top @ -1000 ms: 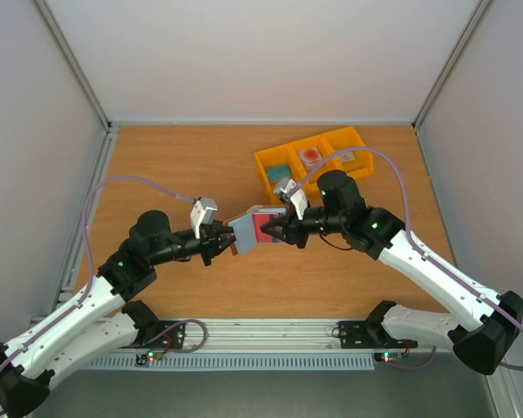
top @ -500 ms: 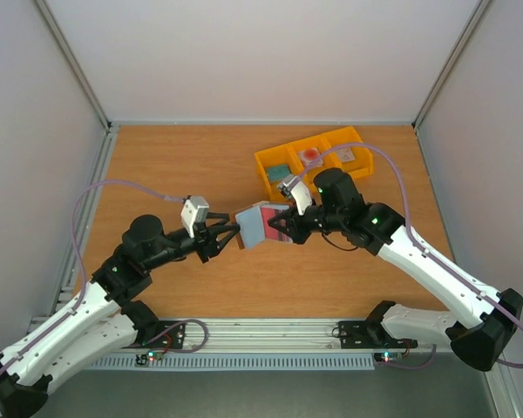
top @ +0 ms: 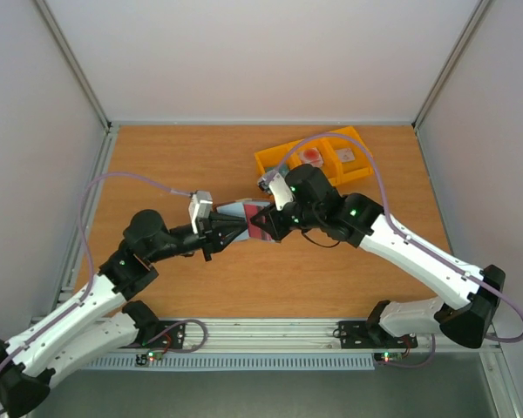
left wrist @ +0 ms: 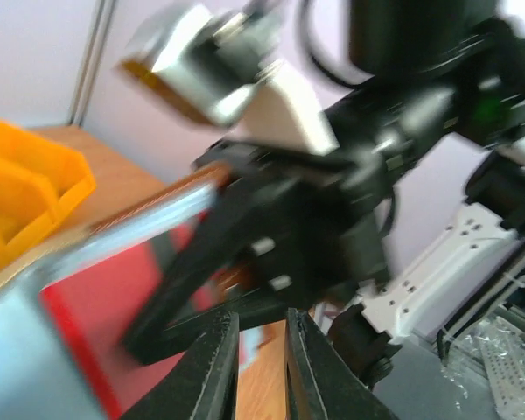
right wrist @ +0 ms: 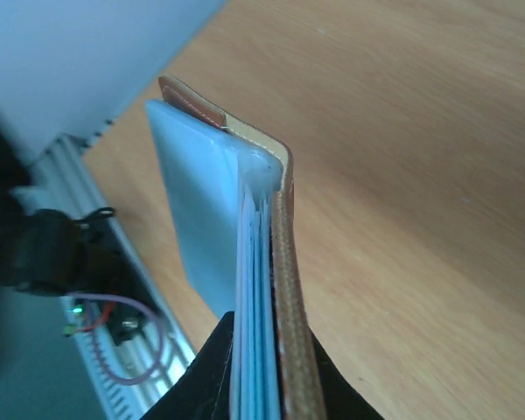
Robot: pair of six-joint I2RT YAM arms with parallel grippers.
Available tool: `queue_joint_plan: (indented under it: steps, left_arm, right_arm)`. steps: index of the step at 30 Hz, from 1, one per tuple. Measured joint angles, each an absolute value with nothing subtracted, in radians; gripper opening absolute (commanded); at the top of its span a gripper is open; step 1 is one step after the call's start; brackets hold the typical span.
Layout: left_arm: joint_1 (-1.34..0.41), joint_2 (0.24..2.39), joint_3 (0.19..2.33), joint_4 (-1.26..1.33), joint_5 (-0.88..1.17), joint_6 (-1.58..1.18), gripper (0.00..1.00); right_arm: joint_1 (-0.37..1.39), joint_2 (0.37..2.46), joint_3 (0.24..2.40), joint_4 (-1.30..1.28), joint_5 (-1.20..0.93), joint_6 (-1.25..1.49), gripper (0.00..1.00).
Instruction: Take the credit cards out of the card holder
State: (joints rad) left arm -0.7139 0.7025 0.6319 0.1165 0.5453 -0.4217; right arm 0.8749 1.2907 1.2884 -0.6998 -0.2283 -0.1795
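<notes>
1. The left gripper (top: 242,227) is seen left of centre above the wood-grain table (top: 174,165), with its black arm stretched out to the right. In the blurred left wrist view, its two slim black fingers (left wrist: 217,367) are shown slightly apart. Nothing is seen in the narrow gap between them, and no grasp can be made out.
2. The card holder (right wrist: 286,289) is held up over the middle of the table, between the two grippers. It is made of brown leather with a smooth grey-blue lining. In the right wrist view it is seen edge-on, with a rounded corner uppermost.
3. The credit cards (left wrist: 87,324) are kept inside the card holder. A flat red face is shown in the left wrist view. In the right wrist view, thin pale edges are stacked just inside the leather.
4. The right gripper (top: 274,225) is closed on the card holder, with one black finger pressed to each side of it.
5. A yellow plastic bin (top: 268,162), divided into compartments, is set on the table behind the right gripper. Small items lie in it, too small to be told apart.
</notes>
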Motion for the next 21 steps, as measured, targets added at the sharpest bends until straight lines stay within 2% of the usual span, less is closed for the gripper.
queue_joint_plan:
  steps: [8,21]
  left_arm:
    - [-0.714,0.685,0.619,0.022,0.53,-0.439,0.11]
    - [-0.721,0.647,0.621,-0.04,0.564,-0.371,0.13]
  right_arm:
    - [0.875,1.207,1.274,-0.6,-0.435,-0.249,0.01]
    - [0.859,1.158,1.201,-0.511,-0.664,-0.377,0.02]
